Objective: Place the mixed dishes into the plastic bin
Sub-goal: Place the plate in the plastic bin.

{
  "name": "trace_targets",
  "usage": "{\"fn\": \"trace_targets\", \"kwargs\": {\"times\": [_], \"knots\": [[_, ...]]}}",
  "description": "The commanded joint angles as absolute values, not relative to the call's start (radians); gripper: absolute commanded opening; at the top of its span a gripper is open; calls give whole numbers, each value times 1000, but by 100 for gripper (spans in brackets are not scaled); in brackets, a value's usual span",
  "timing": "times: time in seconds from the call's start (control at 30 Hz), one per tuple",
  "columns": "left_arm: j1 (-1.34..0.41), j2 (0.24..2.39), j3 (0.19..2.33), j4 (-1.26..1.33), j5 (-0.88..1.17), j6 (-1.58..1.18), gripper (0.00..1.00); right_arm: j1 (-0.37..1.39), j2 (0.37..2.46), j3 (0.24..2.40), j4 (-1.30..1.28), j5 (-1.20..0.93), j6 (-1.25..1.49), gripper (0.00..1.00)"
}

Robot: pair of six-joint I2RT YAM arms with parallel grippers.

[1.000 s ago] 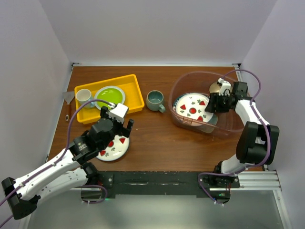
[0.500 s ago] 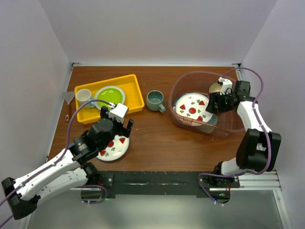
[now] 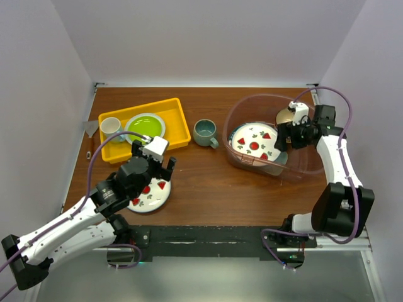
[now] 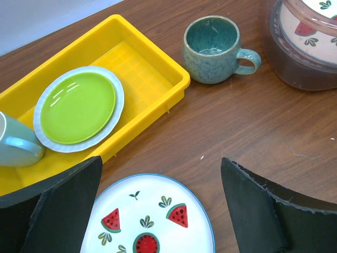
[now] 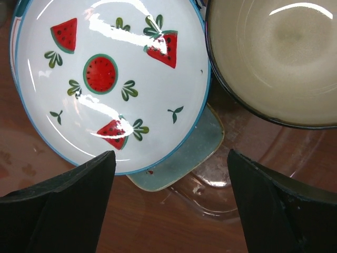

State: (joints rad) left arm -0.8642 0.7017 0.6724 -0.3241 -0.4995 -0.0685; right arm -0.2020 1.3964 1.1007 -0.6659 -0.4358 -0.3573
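Since a second ago the right arm's elbow has swung outward and its jaws have spread; the left arm has not shifted.

Right gripper (image 3: 284,136): wide and empty, hanging inside the bin (image 3: 228,126) above the binned plate (image 5: 105,79). That plate lies on the green tray (image 5: 184,158), with the bowl (image 5: 274,58) close beside it. I judge that arm's delivery done.

Left gripper (image 4: 160,166): fully wide and empty, poised over the far rim of the loose plate (image 4: 150,221) on the table (image 3: 214,189). The plate sits under the fingers and slightly back toward the base. Being round, it offers no preferred axis.

Further out, ahead and to the right, the mug (image 4: 211,48) stands upright between the yellow tray (image 4: 145,68) and the bin, its handle pointing at the bin.

Finding: the loose plate is plainly the left arm's; the mug lies roughly midway between the arms. A flat plate will likely need a rim pinch.
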Motion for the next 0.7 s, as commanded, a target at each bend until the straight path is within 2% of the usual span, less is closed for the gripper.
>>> {"fn": "trace_targets", "kwargs": {"times": [0.0,0.33,0.67], "knots": [[-859,687,669,-301,-512,-77,100,-199,1318,1160,-722,-437,-394,91],[-859,687,667,-301,-522,-83,100,-201,1229,1215,-743,-580,-365,91],[-859,684,666,-302,-532,-84,100,-199,1161,1164,-647,-865,-328,91]]}}
